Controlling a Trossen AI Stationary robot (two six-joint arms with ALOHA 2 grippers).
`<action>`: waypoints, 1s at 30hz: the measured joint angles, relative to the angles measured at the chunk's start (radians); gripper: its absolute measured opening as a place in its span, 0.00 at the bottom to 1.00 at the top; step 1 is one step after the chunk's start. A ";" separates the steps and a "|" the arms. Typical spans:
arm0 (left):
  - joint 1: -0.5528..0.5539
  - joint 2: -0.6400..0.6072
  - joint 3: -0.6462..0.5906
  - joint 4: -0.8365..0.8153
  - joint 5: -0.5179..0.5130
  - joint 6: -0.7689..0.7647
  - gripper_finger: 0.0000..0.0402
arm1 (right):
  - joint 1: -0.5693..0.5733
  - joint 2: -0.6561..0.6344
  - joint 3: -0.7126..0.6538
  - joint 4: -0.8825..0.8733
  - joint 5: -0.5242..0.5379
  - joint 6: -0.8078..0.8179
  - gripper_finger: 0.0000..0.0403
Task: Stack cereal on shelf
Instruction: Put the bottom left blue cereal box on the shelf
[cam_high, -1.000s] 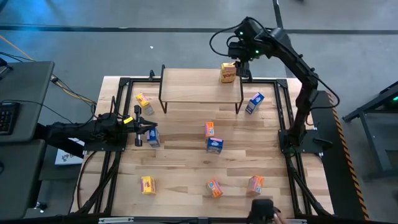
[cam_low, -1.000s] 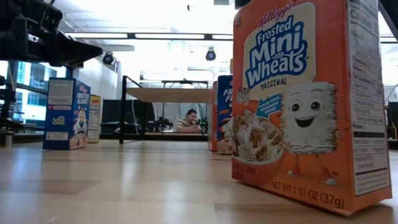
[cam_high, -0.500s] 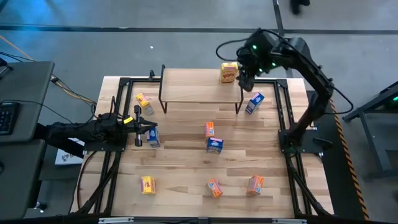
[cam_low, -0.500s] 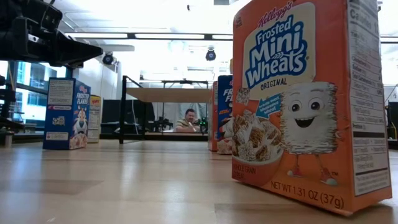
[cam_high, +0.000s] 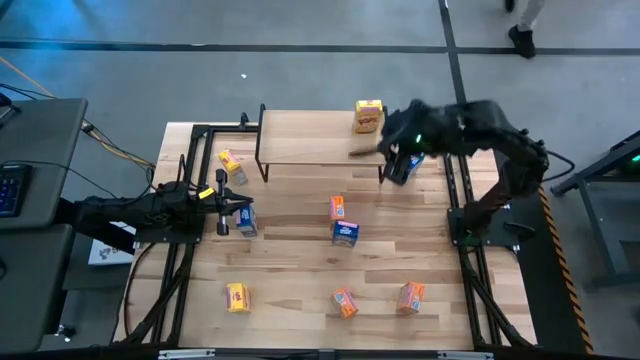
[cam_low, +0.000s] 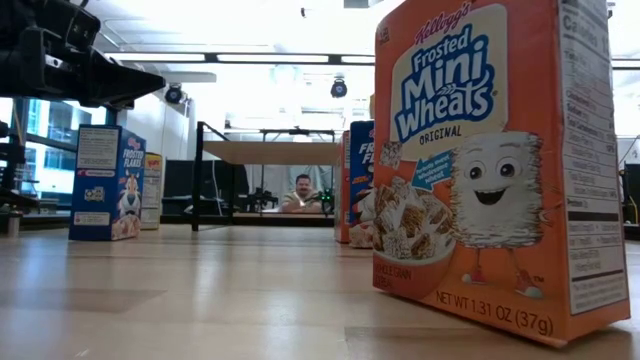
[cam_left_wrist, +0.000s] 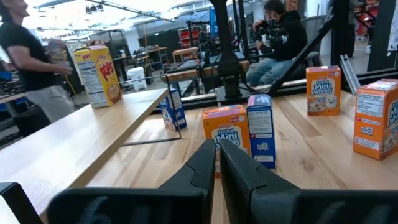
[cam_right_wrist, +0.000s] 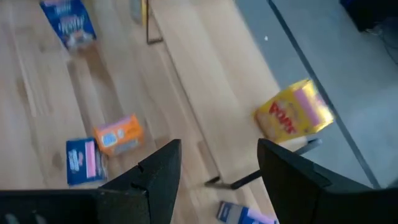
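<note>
The shelf (cam_high: 320, 138) stands at the table's far side, with one yellow cereal box (cam_high: 368, 116) upright on its right end, also seen in the right wrist view (cam_right_wrist: 292, 118). Several more cereal boxes stand or lie on the tabletop. My right gripper (cam_high: 393, 158) hangs open and holds nothing. It is by the shelf's right legs, above a blue box (cam_high: 408, 168). My left gripper (cam_high: 235, 208) is shut and level at the table's left, beside another blue box (cam_high: 245, 222).
Loose boxes on the table: yellow (cam_high: 231, 165), orange (cam_high: 338, 208), blue (cam_high: 345, 233), blue, blue, yellow (cam_high: 237, 297), orange (cam_high: 344, 302) and orange (cam_high: 411, 296). A large orange box (cam_low: 490, 160) fills the low view's right. Black frame rails line both table sides. People are beyond the table.
My right gripper has drawn away from the yellow box on the shelf. It has swung toward the table's near edge, rolling as it went, and now hangs over the blue box by the shelf's right legs. The yellow box has stayed upright on the shelf.
</note>
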 joint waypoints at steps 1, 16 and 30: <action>0.000 0.000 0.000 0.000 0.000 0.000 0.04 | 0.020 -0.007 -0.039 -0.001 0.012 0.030 0.51; 0.000 0.000 0.000 0.000 0.000 0.000 0.04 | 0.243 -0.149 -0.662 0.072 0.283 0.515 0.51; 0.000 0.000 0.000 0.019 0.000 -0.035 0.04 | 0.360 -0.196 -0.942 0.297 0.290 0.786 0.51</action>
